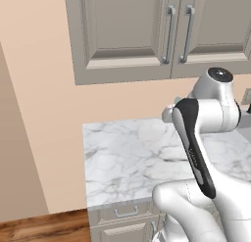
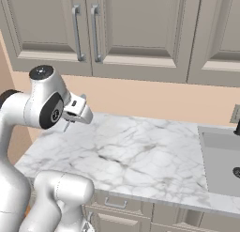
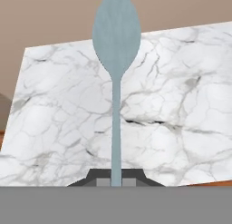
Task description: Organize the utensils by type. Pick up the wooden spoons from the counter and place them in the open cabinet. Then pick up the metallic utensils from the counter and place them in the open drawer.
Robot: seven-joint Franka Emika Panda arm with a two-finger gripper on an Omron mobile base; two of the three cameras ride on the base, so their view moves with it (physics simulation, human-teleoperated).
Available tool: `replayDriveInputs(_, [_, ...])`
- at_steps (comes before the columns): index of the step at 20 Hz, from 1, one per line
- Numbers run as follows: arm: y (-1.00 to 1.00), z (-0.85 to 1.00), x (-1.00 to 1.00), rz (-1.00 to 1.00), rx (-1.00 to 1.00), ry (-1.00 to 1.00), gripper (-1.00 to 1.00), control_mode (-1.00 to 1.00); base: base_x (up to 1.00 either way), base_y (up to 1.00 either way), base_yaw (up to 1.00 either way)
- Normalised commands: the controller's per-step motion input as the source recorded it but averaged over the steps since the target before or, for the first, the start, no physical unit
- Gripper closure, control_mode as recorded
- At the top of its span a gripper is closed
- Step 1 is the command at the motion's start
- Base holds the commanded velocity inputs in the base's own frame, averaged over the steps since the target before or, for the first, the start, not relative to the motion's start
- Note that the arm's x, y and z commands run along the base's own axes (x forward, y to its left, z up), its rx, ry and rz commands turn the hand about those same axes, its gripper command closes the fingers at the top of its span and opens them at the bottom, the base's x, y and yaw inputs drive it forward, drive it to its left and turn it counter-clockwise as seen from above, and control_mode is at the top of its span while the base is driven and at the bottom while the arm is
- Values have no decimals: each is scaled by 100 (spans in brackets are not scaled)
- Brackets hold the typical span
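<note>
Above the white marble counter [image 2: 140, 151], closed grey-beige upper cabinets [image 2: 117, 29] hang on the peach wall, and a sink [image 2: 222, 160] is sunk into the counter's right end. Over the counter's left end, the pincer [image 2: 77, 111] is clamped tight on the thin handle of a pale teal-blue spoon [image 3: 116, 60], held clear of the marble, its bowl pointing away from the fingertips [image 3: 103, 182].

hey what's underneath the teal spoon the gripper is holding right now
The teal spoon sits clamped in the gripper, held above the white marble counter. Bare veined marble shows around it. The strip of counter directly behind its bowl and handle is covered.
</note>
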Motion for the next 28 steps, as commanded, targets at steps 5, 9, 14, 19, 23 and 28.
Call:
replayDriveInputs(5, [-1,14,-42,0,0,0,100,-100,0,0,0])
replayDriveInputs(9, [0,13,-6,0,0,0,100,-100,0,0,0])
replayDriveInputs(14, [0,1,0,0,0,1,100,-100,0,0,0])
replayDriveInputs(19, [0,0,0,0,0,0,100,-100,0,0,0])
replayDriveInputs(23, [0,0,0,0,0,0,100,-100,0,0,0])
replayDriveInputs(28, [0,0,0,0,0,0,100,100,-3,0,0])
